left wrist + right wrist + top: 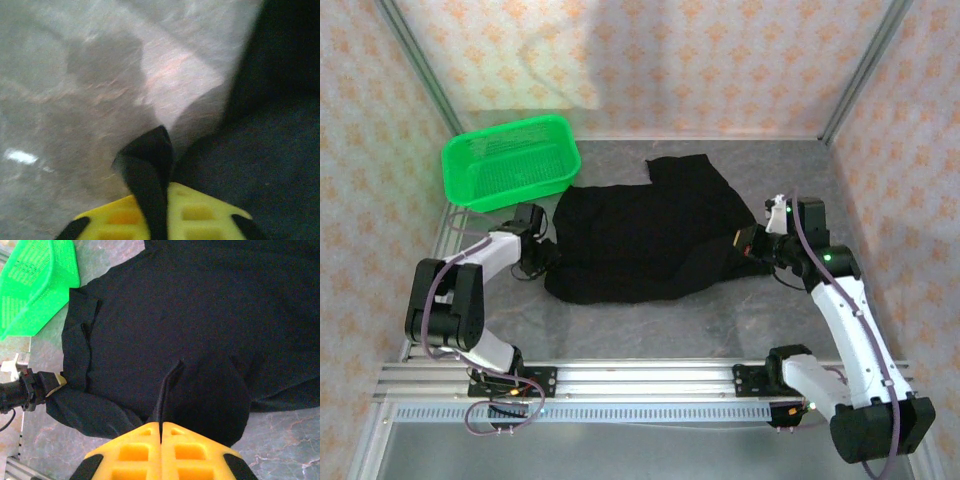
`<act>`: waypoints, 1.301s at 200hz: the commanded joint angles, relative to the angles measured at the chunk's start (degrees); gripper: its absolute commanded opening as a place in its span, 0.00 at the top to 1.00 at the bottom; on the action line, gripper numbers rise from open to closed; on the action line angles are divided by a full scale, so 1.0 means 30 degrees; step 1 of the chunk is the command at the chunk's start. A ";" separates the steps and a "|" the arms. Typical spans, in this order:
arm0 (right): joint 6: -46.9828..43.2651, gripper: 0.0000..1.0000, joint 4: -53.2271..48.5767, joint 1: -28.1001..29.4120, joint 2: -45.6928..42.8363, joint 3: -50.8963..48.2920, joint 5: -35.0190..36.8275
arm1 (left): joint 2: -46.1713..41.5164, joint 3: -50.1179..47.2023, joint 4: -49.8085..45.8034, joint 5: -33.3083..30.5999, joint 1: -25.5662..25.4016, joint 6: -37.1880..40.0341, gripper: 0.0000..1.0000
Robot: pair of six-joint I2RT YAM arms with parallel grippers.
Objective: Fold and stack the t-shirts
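the left gripper (150,202) is nearly closed at the bottom of the left wrist view, with a ridge of black cloth pinched between its yellow fingers (205,215). the right gripper (161,429) is closed at the bottom of the right wrist view, nipping a thin fold. both folds belong to the black t-shirt (650,235), which lies spread and rumpled in the centre of the top view on the grey marbled table (650,325). the grippers hold its left and right edges. a bright green mesh basket (510,160) sits at the upper left, just beside the shirt's corner.
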 commanded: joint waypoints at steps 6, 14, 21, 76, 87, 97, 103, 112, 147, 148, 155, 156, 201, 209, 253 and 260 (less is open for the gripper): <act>0.0440 1.00 0.1362 -0.0094 0.1218 0.1761 0.1108 | -0.0995 0.2790 0.1094 0.0320 -0.0462 0.0657 0.93; 0.0239 1.00 0.1392 -0.0080 0.1886 0.2521 0.1500 | -0.1323 0.3693 0.0858 0.0319 -0.0550 0.1137 0.93; 0.0041 1.00 0.1366 -0.0121 0.2549 0.3224 0.1825 | -0.1588 0.4504 0.0558 0.0302 -0.0645 0.1601 0.93; -0.0909 1.00 0.1073 -0.1032 0.7080 0.9886 0.3103 | -0.3064 0.8906 -0.0778 -0.1006 -0.0733 0.5305 0.92; -0.0872 1.00 0.0978 -0.1325 0.7218 1.0268 0.3183 | -0.3475 0.8546 -0.0665 -0.1105 -0.0700 0.5447 0.91; -0.0825 1.00 0.0733 -0.1560 0.7113 1.0135 0.3287 | -0.3918 0.7878 -0.0664 -0.1060 -0.0701 0.5278 0.90; -0.0744 1.00 0.0522 -0.1636 0.6904 0.9854 0.3526 | -0.4205 0.7210 -0.0656 -0.0949 -0.0712 0.5043 0.89; -0.0476 1.00 0.0330 -0.1725 0.6406 0.8860 0.3973 | -0.4791 0.5833 -0.0493 -0.0731 -0.0734 0.4554 0.87; 0.1992 1.00 0.0160 -0.1969 0.3059 0.2542 0.6156 | -0.8206 -0.0823 0.0438 -0.0511 -0.0734 0.2086 0.81; 0.2061 1.00 0.0133 -0.1969 0.2960 0.2365 0.6198 | -0.8326 -0.1016 0.0473 -0.0507 -0.0734 0.2009 0.81; 0.2619 1.00 -0.0020 -0.1965 0.2286 0.1218 0.6763 | -0.9175 -0.2236 0.0755 -0.0195 -0.0734 0.1352 0.77; 0.2697 1.00 -0.0060 -0.1952 0.2207 0.1058 0.6853 | -0.9309 -0.2411 0.0807 -0.0144 -0.0734 0.1247 0.76; 0.5414 1.00 -0.1038 -0.1971 -0.0553 -0.3002 0.8877 | -1.4908 -0.5920 -0.1197 -0.0898 -0.0721 -0.0390 0.45; 0.5629 1.00 -0.1151 -0.1977 -0.0752 -0.3290 0.9095 | -1.5589 -0.5964 -0.1317 -0.1086 -0.0728 -0.0595 0.40; 0.6022 1.00 -0.1871 -0.1984 -0.0773 -0.4153 1.0679 | -1.3464 -0.4058 -0.1113 0.0255 -0.0733 -0.0023 0.30; 0.6023 1.00 -0.1883 -0.1995 -0.0758 -0.4248 1.0792 | -1.2589 -0.3342 -0.1285 0.0509 -0.0725 0.0350 0.29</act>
